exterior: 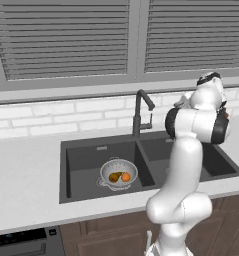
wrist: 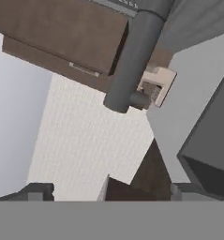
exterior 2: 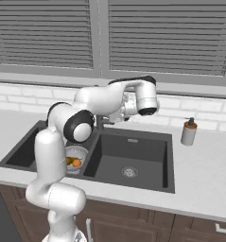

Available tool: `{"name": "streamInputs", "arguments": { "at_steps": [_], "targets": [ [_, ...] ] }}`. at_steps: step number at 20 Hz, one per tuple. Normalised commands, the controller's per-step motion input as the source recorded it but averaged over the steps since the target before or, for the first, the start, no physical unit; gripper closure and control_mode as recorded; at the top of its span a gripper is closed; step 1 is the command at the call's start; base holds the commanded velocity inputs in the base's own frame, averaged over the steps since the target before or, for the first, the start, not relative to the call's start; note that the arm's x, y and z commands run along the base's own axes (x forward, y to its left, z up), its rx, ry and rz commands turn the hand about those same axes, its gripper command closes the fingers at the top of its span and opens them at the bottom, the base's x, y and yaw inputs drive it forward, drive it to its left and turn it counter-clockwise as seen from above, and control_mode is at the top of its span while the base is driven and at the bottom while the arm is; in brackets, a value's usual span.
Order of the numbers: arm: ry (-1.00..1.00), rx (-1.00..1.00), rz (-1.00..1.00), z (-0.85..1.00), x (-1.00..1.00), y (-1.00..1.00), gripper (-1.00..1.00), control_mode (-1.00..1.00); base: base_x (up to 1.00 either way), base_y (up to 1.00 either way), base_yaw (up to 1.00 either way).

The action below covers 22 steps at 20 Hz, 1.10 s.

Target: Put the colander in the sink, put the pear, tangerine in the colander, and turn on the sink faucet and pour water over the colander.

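Colander (exterior: 118,173) sat on the floor of the left basin of the sink (exterior: 81,155), upright, toward the basin's front right corner. Inside it lay both fruits, side by side and touching: the pear (exterior: 113,177) on the left, the tangerine (exterior: 125,176) on the right. From the right base view the colander (exterior 2: 76,156) was half hidden behind my own arm, with the tangerine (exterior 2: 76,163) showing near its rim and the pear (exterior 2: 68,161) just a sliver beside it.

Faucet (exterior: 140,113) stood on the back edge of the sink, above the divider between the two basins, spout angled to the right. I could not tell whether water ran; none was visible under the spout.

My gripper (wrist: 108,191) was raised behind the faucet area, near the backsplash. My fingers (wrist: 37,191) stood wide apart, released, with nothing between them. Through the hand view I saw the faucet (wrist: 132,56) close ahead as a thick dark tube, not touched by either fingertip.

Right basin (exterior 2: 128,156) lay bare apart from its round drain (exterior 2: 128,171). A soap dispenser (exterior 2: 189,131) stood on the counter (exterior 2: 204,165) to the right of the sink, well apart from my hand. Window blinds (exterior: 66,35) covered the wall above the white tiles.
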Motion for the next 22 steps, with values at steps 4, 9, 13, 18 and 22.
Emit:
{"name": "streamInputs", "arguments": {
  "at_steps": [4, 9, 13, 18, 22],
  "targets": [
    [-0.64, 0.0, 0.25, 0.35, -0.57, 0.32, -1.0, -1.0, 0.0, 0.0, 0.0],
    [-0.4, 0.0, 0.12, 0.17, -0.29, 0.15, -1.0, -1.0, 0.0, 0.0, 0.0],
    [0.28, 0.0, -0.07, 0.01, 0.09, -0.05, -1.0, -1.0, 0.0, 0.0, 0.0],
    [0.56, 0.0, -0.14, 0.0, 0.25, -0.04, -1.0, -1.0, 0.0, 0.0, 0.0],
    [0.15, 0.0, -0.14, 0.0, 0.02, 0.0, -1.0, -1.0, 0.0, 0.0, 0.0]
  ]
}}
